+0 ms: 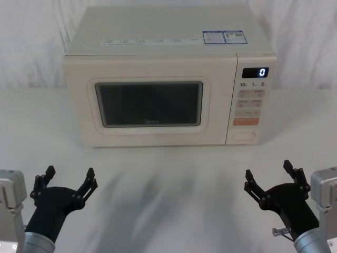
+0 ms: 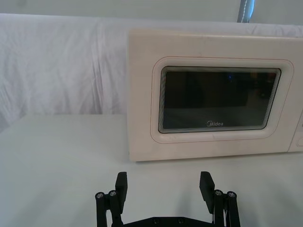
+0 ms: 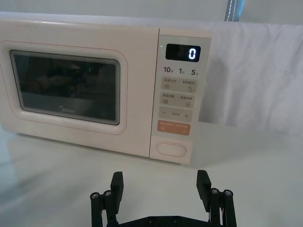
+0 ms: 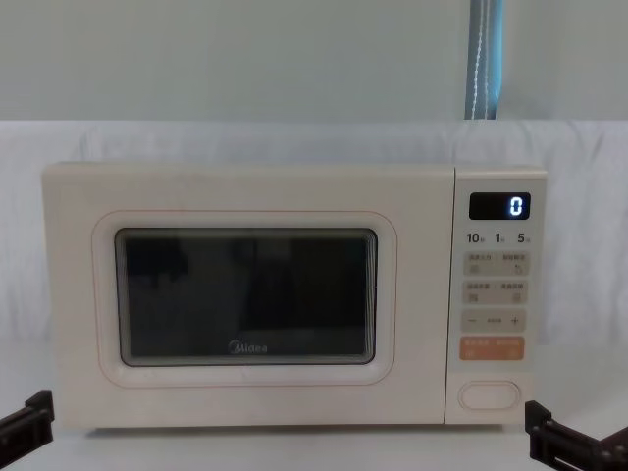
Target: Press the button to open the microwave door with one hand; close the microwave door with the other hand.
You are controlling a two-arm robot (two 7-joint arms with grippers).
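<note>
Left gripper [image 1: 69, 179]: fingers spread apart, holding nothing, hovering low over the white table [image 1: 168, 195] in front of the microwave's left half; seen from its own wrist [image 2: 163, 185] facing the door. Right gripper [image 1: 270, 176]: fingers likewise spread, empty, low over the table in front of the control panel [image 1: 250, 100]; from its own wrist [image 3: 160, 184] roughly in line with the button. Both well apart from the oven.

Microwave [image 1: 158, 45]: cream, upright at the back of the table against a white draped backdrop [image 1: 31, 42]. Microwave door [image 1: 150, 74]: flush with the front, dark window with "Midea" logo. Button [image 1: 245, 135]: wide unlabelled pill at the bottom of the panel, directly beneath the orange key [image 1: 246, 121]. Display [image 1: 255, 72]: reading "0".
</note>
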